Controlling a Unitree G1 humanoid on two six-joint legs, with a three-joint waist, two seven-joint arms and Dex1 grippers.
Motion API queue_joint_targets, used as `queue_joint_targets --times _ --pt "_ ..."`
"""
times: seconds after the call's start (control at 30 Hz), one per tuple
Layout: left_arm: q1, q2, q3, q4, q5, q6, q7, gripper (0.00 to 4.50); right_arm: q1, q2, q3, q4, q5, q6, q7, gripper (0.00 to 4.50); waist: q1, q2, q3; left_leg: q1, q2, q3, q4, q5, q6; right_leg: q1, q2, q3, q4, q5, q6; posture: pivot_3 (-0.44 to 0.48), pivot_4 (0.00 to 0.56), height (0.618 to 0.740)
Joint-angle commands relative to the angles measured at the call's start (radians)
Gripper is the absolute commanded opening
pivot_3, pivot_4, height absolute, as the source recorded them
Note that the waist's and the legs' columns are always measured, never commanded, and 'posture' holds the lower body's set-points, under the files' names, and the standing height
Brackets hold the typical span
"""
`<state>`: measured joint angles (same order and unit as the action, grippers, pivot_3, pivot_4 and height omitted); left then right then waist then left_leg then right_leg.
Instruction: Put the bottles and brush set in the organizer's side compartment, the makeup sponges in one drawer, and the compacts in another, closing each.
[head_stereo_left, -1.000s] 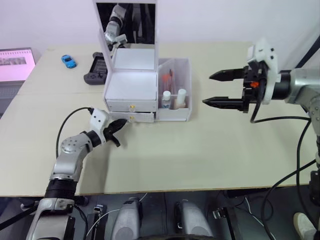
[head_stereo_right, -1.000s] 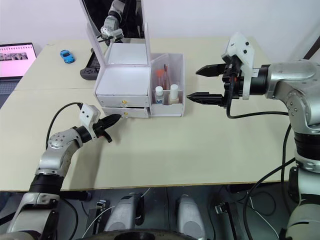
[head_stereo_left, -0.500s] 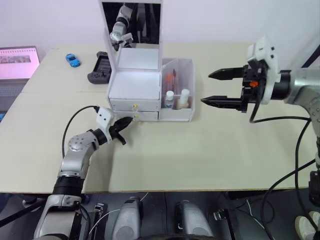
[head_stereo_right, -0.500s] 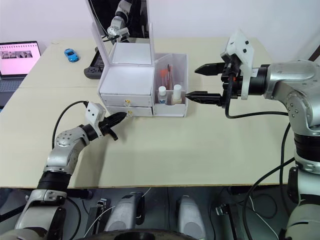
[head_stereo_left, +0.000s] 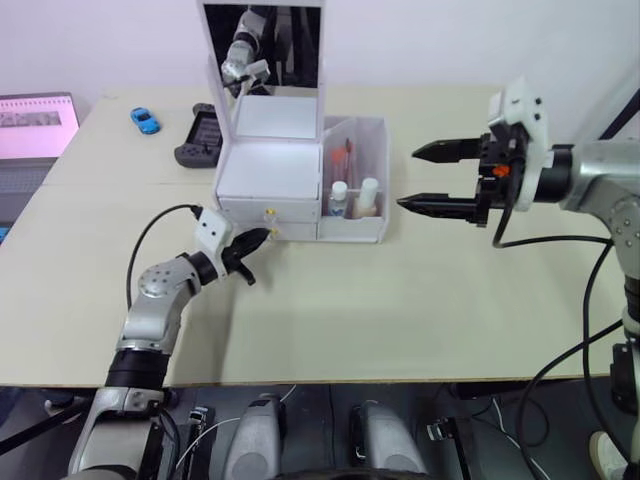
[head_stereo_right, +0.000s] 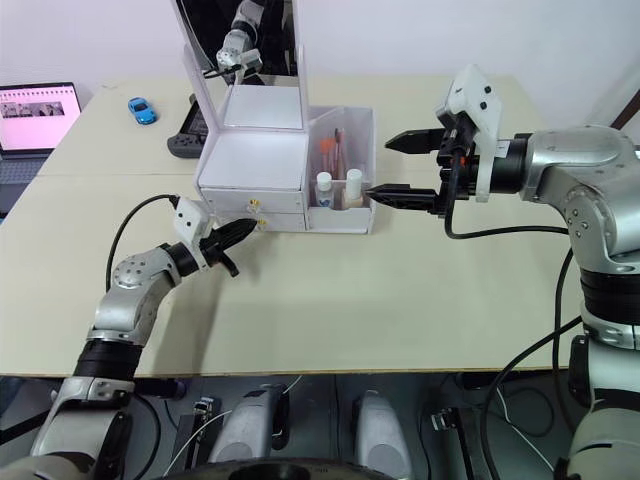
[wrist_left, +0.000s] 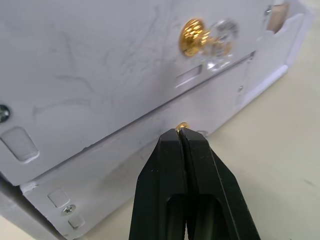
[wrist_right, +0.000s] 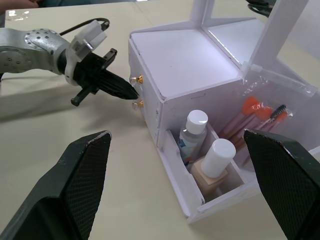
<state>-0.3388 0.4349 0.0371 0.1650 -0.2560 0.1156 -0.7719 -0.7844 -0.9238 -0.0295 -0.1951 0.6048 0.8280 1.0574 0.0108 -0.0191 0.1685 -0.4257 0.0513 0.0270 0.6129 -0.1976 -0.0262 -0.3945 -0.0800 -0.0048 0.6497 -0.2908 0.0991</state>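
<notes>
The white organizer (head_stereo_left: 268, 165) stands at the table's middle back with both drawers' fronts nearly flush. Its side compartment (head_stereo_left: 376, 225) holds two white-capped bottles (wrist_right: 196, 125) and the brush set (wrist_right: 255, 112) in a clear sleeve. My left gripper (wrist_left: 181, 131) is shut, its tip against the gold knob (head_stereo_left: 272, 233) of the lower drawer. My right gripper (head_stereo_left: 406, 178) hangs open just right of the side compartment, holding nothing. The makeup sponges and compacts are hidden.
The organizer's mirror lid (head_stereo_left: 262, 45) stands upright. A black game controller (head_stereo_left: 197, 138) and a blue toy car (head_stereo_left: 144, 120) lie behind and left of the organizer. A laptop (head_stereo_left: 35, 120) sits at the far left edge.
My left gripper has advanced to the lower drawer's knob, and the drawer, which stuck out a second ago, now sits further in. The right gripper drifted slightly left.
</notes>
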Motion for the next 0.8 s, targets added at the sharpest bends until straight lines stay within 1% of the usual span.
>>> queue_joint_targets --times 0.03,0.13,0.23,0.47,0.6,0.7,0.8 --pt "0.042 0.014 0.085 -0.098 -0.077 -0.002 0.004 0.06 -0.013 -0.001 -0.026 -0.022 0.007 -0.014 -0.001 4.50 -0.002 0.000 0.000 0.000 0.000 0.000 0.000 0.000 0.000 0.000 0.000 0.000 0.000 0.000 0.000 0.000 0.150 0.740" --pt "0.066 0.002 0.128 -0.149 -0.120 0.002 0.024 0.06 -0.017 0.005 -0.022 -0.015 0.004 -0.017 0.000 4.50 -0.002 0.000 0.000 0.000 0.000 0.000 0.000 0.000 0.000 0.000 0.000 0.000 0.000 0.000 0.000 0.000 0.150 0.740" --pt "0.055 -0.010 0.152 -0.158 -0.144 0.016 0.053 0.06 -0.023 0.010 -0.014 -0.009 0.001 -0.021 0.002 4.50 0.002 0.000 0.000 0.000 0.000 0.000 0.000 0.000 0.000 0.001 0.000 0.000 0.000 0.000 0.000 0.000 0.150 0.740" --pt "-0.002 -0.026 0.125 -0.106 -0.114 0.022 0.089 0.06 -0.039 0.019 -0.003 0.000 -0.004 -0.025 0.005 4.50 0.002 0.000 0.000 0.000 0.000 0.000 0.001 0.000 0.000 0.001 0.000 0.000 0.000 0.000 0.000 0.000 0.150 0.740" --pt "-0.008 -0.029 0.114 -0.099 -0.105 0.026 0.092 0.06 -0.033 0.013 -0.012 -0.007 -0.002 -0.024 0.005 4.50 0.004 0.000 0.000 0.000 0.000 0.000 0.001 0.000 0.000 0.001 0.000 0.000 0.000 0.000 0.000 0.000 0.150 0.740" --pt "0.022 -0.014 0.119 -0.154 -0.137 0.063 0.074 0.06 -0.012 0.002 -0.030 -0.012 0.015 -0.007 0.012 4.50 0.003 0.000 0.000 0.000 0.000 0.000 0.001 0.000 0.000 0.002 0.000 0.000 0.000 0.000 0.000 0.000 0.150 0.740" --pt "0.082 0.032 0.143 -0.239 -0.186 0.123 0.035 0.06 0.020 -0.015 -0.067 -0.013 0.047 0.003 0.036 4.50 0.000 0.000 0.000 0.000 0.000 0.000 0.000 0.000 0.000 0.001 0.000 0.000 -0.001 0.000 0.000 0.000 0.150 0.740"
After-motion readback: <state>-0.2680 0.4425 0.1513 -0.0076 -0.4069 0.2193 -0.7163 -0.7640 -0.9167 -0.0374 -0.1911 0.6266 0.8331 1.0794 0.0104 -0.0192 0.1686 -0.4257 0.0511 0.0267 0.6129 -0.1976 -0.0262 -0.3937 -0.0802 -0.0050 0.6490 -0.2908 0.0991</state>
